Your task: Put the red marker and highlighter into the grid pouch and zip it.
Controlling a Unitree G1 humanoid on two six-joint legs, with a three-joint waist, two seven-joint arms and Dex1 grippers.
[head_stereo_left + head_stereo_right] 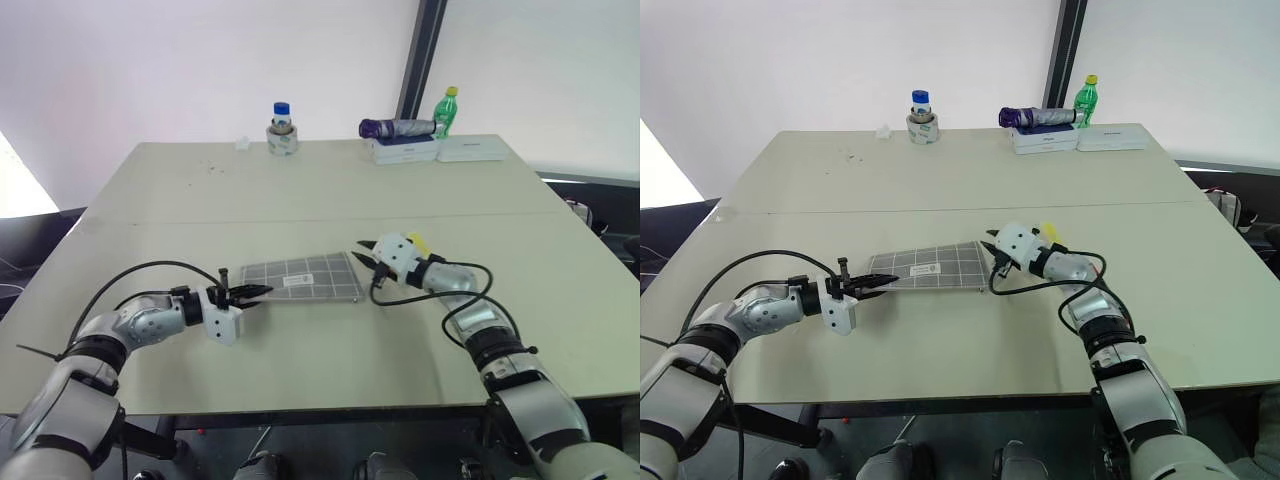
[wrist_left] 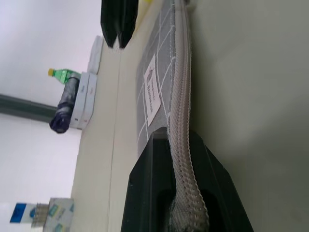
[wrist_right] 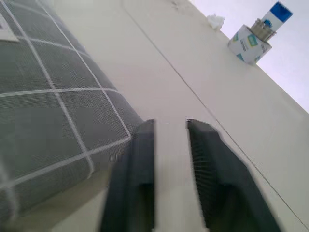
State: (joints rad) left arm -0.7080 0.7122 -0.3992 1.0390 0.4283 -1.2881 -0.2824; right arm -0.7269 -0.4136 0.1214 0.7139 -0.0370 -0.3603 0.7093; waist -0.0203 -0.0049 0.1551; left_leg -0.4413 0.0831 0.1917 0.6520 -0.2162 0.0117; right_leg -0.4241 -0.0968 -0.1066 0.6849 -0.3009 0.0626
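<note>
Table (image 1: 320,200) is carrying everything, pale and wide. Grid pouch (image 1: 300,279) is lying flat near its front centre, white label (image 1: 298,282) facing up. Left gripper (image 1: 250,294) is sitting at the pouch's left end, fingers clenched on the zipper edge (image 2: 181,121), which is running between them in the left wrist view. Right gripper (image 1: 368,254) is hovering just beside the pouch's right end, fingers (image 3: 212,174) parted with bare table showing in the gap, grasping nothing. Something yellow (image 1: 419,241), likely the highlighter, is peeking out behind the right gripper. Bottles (image 1: 447,110) and boxes (image 1: 440,150) are standing along the far edge.
</note>
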